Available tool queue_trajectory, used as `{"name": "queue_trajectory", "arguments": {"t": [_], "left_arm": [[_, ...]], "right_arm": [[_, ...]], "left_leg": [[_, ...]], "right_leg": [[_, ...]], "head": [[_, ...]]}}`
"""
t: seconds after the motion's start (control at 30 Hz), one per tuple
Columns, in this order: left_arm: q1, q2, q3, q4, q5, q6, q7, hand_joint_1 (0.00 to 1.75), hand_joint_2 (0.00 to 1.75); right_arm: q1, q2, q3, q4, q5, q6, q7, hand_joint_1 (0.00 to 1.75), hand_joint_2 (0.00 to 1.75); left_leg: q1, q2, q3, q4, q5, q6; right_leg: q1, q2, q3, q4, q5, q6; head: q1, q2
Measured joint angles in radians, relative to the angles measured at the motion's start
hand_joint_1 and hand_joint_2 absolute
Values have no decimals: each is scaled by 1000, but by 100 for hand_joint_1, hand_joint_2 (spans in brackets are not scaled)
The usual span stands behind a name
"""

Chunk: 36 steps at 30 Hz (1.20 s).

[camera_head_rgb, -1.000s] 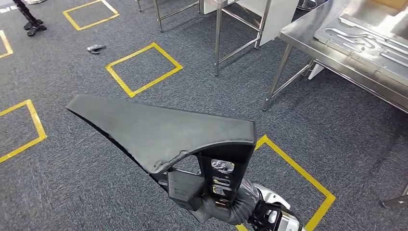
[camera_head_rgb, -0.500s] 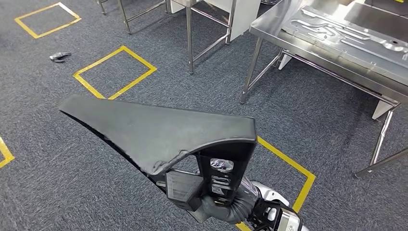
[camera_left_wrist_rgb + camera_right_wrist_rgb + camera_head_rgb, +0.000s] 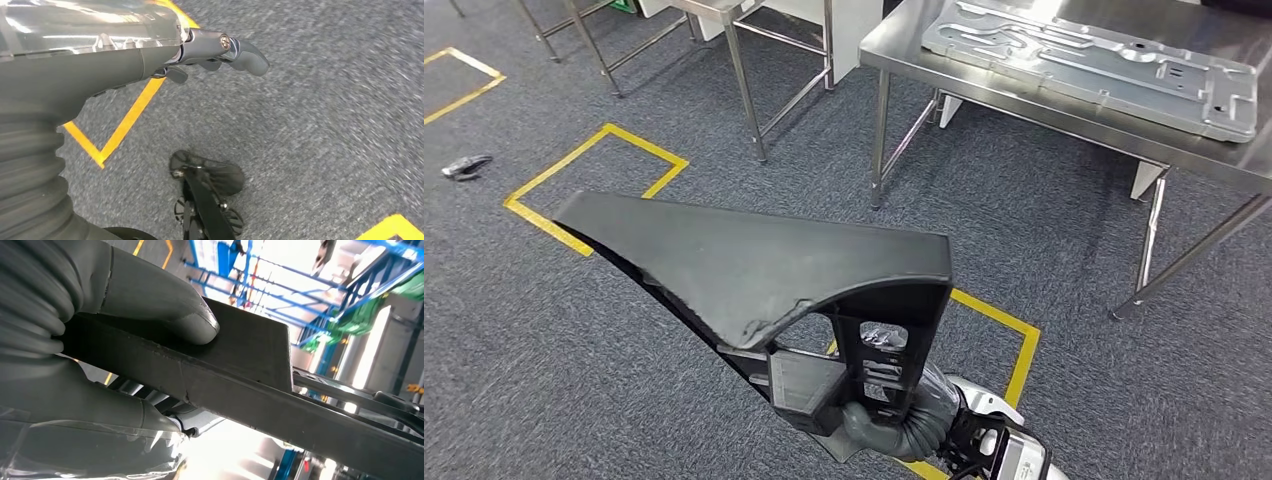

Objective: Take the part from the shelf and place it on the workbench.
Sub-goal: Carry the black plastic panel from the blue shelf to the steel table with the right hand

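Part: large black wedge-shaped moulded piece (image 3: pixel 754 270), broad flat top tapering to a point on the robot's left, open ribbed frame hanging beneath its wide end. It's held in the air in front of the robot, over the grey carpet (image 3: pixel 1064 240), not on any surface.

Right hand (image 3: pixel 879 425) grips the part at the base of that ribbed frame. In the right wrist view, the thick grey thumb (image 3: pixel 155 305) lies flat on one face of a dark bar of the part (image 3: pixel 240 370), with the grey palm (image 3: pixel 75 400) on the opposite face, so the bar is clamped between them. The darker fingers are hidden behind the part; can't tell how they lie.

Left hand (image 3: pixel 220 52) hangs over the carpet, touching nothing. The fingers lie loosely curled near the palm, with the grey thumb tip sticking out. Most of them are hidden behind the hand's cover, so can't say whether they're closed.

Steel workbench (image 3: pixel 1064 120) is ahead and to the right, well apart from the part. A flat silver stamped metal panel (image 3: pixel 1094 55) lies on it, and its far edge is cut off at the frame top. Yellow tape rectangles (image 3: pixel 594 190) mark the floor. A small dark object (image 3: pixel 464 166) lies on the carpet far left, too small to identify. The left wrist view is motion-blurred.
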Motion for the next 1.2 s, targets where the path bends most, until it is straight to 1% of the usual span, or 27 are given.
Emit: {"name": "queue_trajectory", "arguments": {"t": [0.07, 0.1, 0.13, 0.2, 0.23, 0.27, 0.33, 0.37, 0.4, 0.43, 0.47, 0.5, 0.53, 0.6, 0.63, 0.7, 0.77, 0.83, 0.87, 0.9, 0.93, 0.97, 1.0, 1.07, 1.1, 1.13, 1.2], "left_arm": [[0, 2, 0, 0, 4, -1, 2, 0, 175], [-1, 2, 0, 0, 6, -2, 3, 0, 175], [-2, 2, 0, 0, 9, -2, 5, 0, 175], [-5, 2, 0, 0, 12, -4, 7, 0, 175], [-5, 2, 0, 0, 13, -6, 7, 0, 175], [-5, 2, -1, 0, 15, -7, 7, 0, 175], [-3, 2, -1, 0, 16, -9, 8, 0, 175], [-1, 3, -1, 0, 16, -10, 8, 0, 175], [-1, 3, -1, 0, 16, -12, 8, 0, 175], [0, 3, -1, 0, 16, -13, 9, 0, 175], [-1, 3, -1, 0, 17, -16, 11, 0, 175], [-2, 3, -2, 0, 17, -18, 12, 0, 175], [-3, 3, -4, 0, 18, -19, 14, 0, 175], [-4, 3, -6, 0, 21, -22, 16, 0, 175], [-4, 3, -7, 0, 23, -23, 17, 0, 175], [-7, 3, -7, 0, 28, -26, 18, 0, 175], [-9, 2, -7, 0, 30, -27, 18, 0, 175], [-9, 2, -7, 0, 32, -28, 18, 0, 175], [-7, 2, -7, 0, 34, -28, 19, 0, 175], [-5, 2, -7, 0, 35, -29, 19, 0, 175], [-3, 2, -7, 0, 37, -29, 19, 0, 175], [-2, 2, -7, 0, 37, -30, 19, 0, 175], [-2, 3, -7, 0, 38, -32, 19, 0, 175], [-2, 4, -7, 0, 39, -34, 18, 0, 175], [-1, 5, -7, 0, 39, -36, 17, 0, 175], [-1, 5, -7, 0, 40, -38, 16, 0, 175], [-4, 5, -8, 0, 40, -43, 15, 0, 175]], "right_arm": [[-1, 0, 0, 1, -3, 0, 0, 171, 175], [-1, 0, 0, 2, -4, 1, 0, 171, 175], [-1, 0, 0, 2, -5, 1, 0, 171, 175], [-1, 0, 1, 2, -5, 1, 0, 171, 175], [-1, -1, 1, 2, -5, 1, -1, 171, 175], [-2, -1, 1, 2, -5, 1, -1, 171, 175], [-3, -1, 1, 3, -6, 1, -1, 171, 175], [-3, -1, 1, 4, -6, 1, -1, 171, 175], [-2, -2, 1, 4, -6, 1, -1, 171, 175], [-1, -2, 1, 5, -7, 1, -1, 171, 175], [-1, -2, 1, 5, -9, 1, -1, 171, 175], [-1, -2, 1, 5, -11, 1, -1, 171, 175], [-2, -2, 1, 5, -14, 2, -1, 171, 175], [-5, -2, 0, 5, -18, 2, -1, 171, 175], [-6, -2, 0, 5, -19, 2, -1, 171, 175], [-6, -3, -1, 5, -21, 2, 0, 171, 175], [-8, -3, -1, 5, -22, 3, 0, 171, 175], [-10, -3, -1, 5, -22, 3, 0, 171, 175], [-9, -3, -1, 6, -22, 4, 0, 171, 175], [-9, -3, -1, 8, -22, 4, 0, 171, 175], [-9, -3, 0, 10, -22, 5, 0, 171, 175], [-8, -3, 0, 12, -22, 5, 0, 171, 175], [-8, -3, 0, 13, -22, 5, 0, 171, 175], [-9, -3, 0, 14, -23, 5, 0, 171, 175], [-10, -3, 0, 15, -23, 5, 0, 171, 175], [-11, -3, 0, 16, -24, 5, 0, 171, 175], [-11, -3, 0, 16, -27, 5, 0, 171, 175]], "left_leg": [[4, -45, 48, -114, 45, 4], [4, -62, 59, -141, 49, 7], [3, -67, 62, -145, 45, 12], [4, -47, 65, -151, 49, 24], [5, -35, 67, -155, 51, 31], [7, -23, 69, -160, 53, 38], [4, 2, 71, -163, 53, 46], [1, 15, 71, -163, 52, 47], [0, 28, 72, -162, 51, 49], [-1, 40, 73, -162, 49, 49], [-2, 51, 75, -162, 47, 48], [-3, 61, 78, -162, 44, 46], [-4, 71, 83, -162, 41, 44], [-9, 88, 89, -161, 36, 36], [-11, 98, 91, -162, 34, 31], [-12, 111, 96, -165, 30, 21], [-10, 78, 89, -137, 5, 11], [-8, 29, 41, -30, -54, 7], [-8, 19, 7, 38, -83, 5], [-8, 16, -20, 90, -97, 4], [-7, 15, -33, 110, -91, 3], [-7, 14, -30, 91, -66, 3], [-5, 7, -9, 36, -26, 3], [1, -35, 41, -88, 32, 7], [2, -54, 57, -128, 44, 10], [2, -65, 63, -142, 42, 15], [1, -50, 64, -147, 45, 26]], "right_leg": [[0, 22, -5, 9, -5, 9], [0, 32, -9, 12, -5, 15], [-1, 41, -13, 13, -4, 20], [-3, 52, -18, 13, -2, 32], [-2, 38, -23, 24, -9, 37], [0, 13, -37, 54, -28, 41], [-1, -43, -95, 170, -88, 48], [-3, -56, -128, 236, -113, 51], [-4, -62, -151, 280, -123, 52], [-5, -65, -156, 287, -114, 52], [-6, -69, -139, 254, -87, 50], [-5, -80, -105, 189, -51, 46], [0, -102, -66, 116, -24, 40], [11, -134, -19, 21, 2, 27], [16, -137, -15, 9, 1, 23], [14, -113, -16, 3, 6, 14], [6, -92, -11, -8, 12, 5], [2, -74, -8, -13, 15, -1], [3, -63, -9, -12, 15, -3], [3, -50, -9, -11, 14, -4], [3, -37, -8, -9, 14, -4], [2, -23, -8, -7, 13, -3], [2, -10, -8, -3, 12, -1], [1, 13, -13, 8, 7, 7], [0, 23, -17, 12, 6, 12], [0, 32, -22, 15, 7, 18], [-1, 48, -29, 14, 11, 30]], "head": [[0, 0], [0, 0], [1, 0], [1, 0], [3, 0], [6, 0], [12, 0], [12, 0], [12, 0], [12, 0], [12, 0], [12, 0], [12, 0], [12, 0], [12, 0], [12, 0], [11, 0], [10, 0], [9, 0], [9, 0], [9, 0], [9, 0], [9, 0], [9, 0], [9, 0], [10, 0], [10, 0]]}}
